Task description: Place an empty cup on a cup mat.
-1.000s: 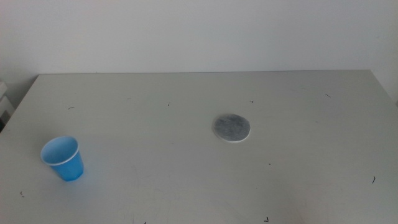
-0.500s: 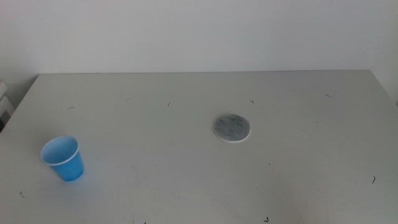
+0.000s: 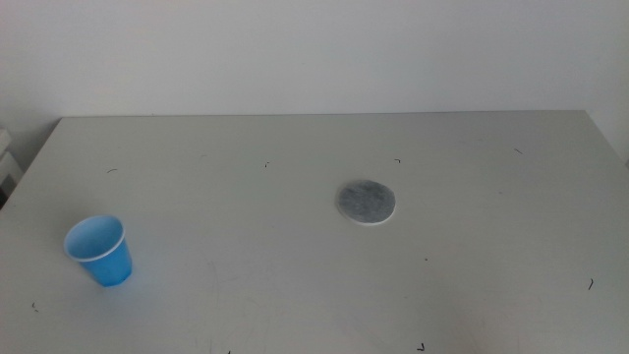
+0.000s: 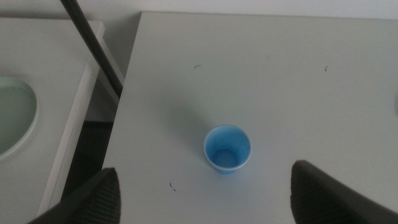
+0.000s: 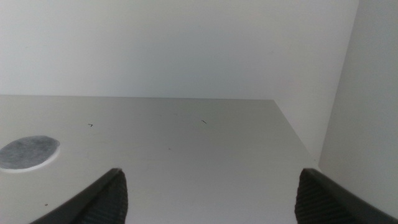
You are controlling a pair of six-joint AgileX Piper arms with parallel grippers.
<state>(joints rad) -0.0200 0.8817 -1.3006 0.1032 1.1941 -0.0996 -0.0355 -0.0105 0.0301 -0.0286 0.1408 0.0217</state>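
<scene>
Cup [image 3: 99, 250]: it stands upright at the near left of the table [image 3: 295, 295], mouth up and empty inside. Nothing touches it.
Mat [image 3: 367, 202]: it lies flat near the middle of the table, a little to the right, well apart from the cup and with nothing on it.
Left gripper [image 4: 205, 186]: it hangs above the cup with the jaws wide open and nothing between them. In the left wrist view the cup [image 4: 227, 149] sits between the two jaws but lower down.
Right gripper [image 5: 208, 186]: it waits on the right side, jaws also wide open and holding nothing. Its camera shows the mat [image 5: 28, 153] far off.
Step in hand: I judge this is the approach of the left gripper to the cup. The task is only at its start.
How to do it well: come down straight with one jaw on each side of the cup wall, below the rim. Close gently, because such a thin cup can be crushed or pushed over. Lift it fully off the table before carrying it to the right.
Difference from earlier frames: none in the middle view. The cup and the mat are at the same places, and no arm has entered this view.
</scene>
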